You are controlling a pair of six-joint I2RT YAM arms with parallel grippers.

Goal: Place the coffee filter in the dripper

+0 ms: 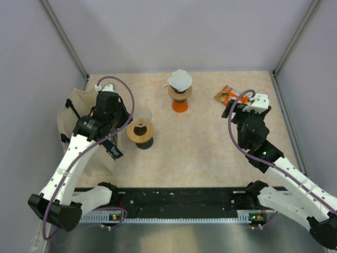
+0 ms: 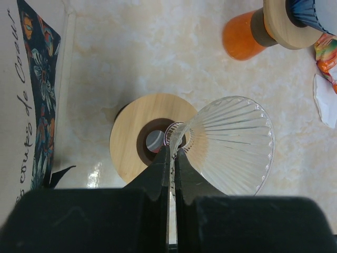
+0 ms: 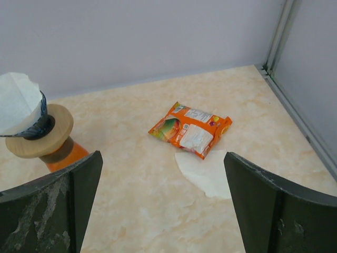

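A clear ribbed glass dripper cone [image 2: 231, 142] lies tilted, its narrow end over the hole of a wooden ring stand [image 2: 129, 132]. My left gripper [image 2: 172, 151] is shut on the cone's thin wall near the neck; in the top view the left gripper [image 1: 131, 119] sits beside the cone [image 1: 143, 115]. A flat white coffee filter [image 3: 208, 171] lies on the table, its far edge tucked under an orange packet [image 3: 190, 129]. My right gripper [image 3: 162, 158] hovers open in front of it, nothing between its fingers; in the top view the right gripper [image 1: 238, 108] is near the packet [image 1: 225, 95].
A second dripper on an orange base [image 1: 179, 93] stands at the back centre with a white filter in it; the right wrist view shows this dripper [image 3: 37, 132] at the left. A printed cloth bag [image 1: 73, 124] lies against the left wall. Walls close in on three sides.
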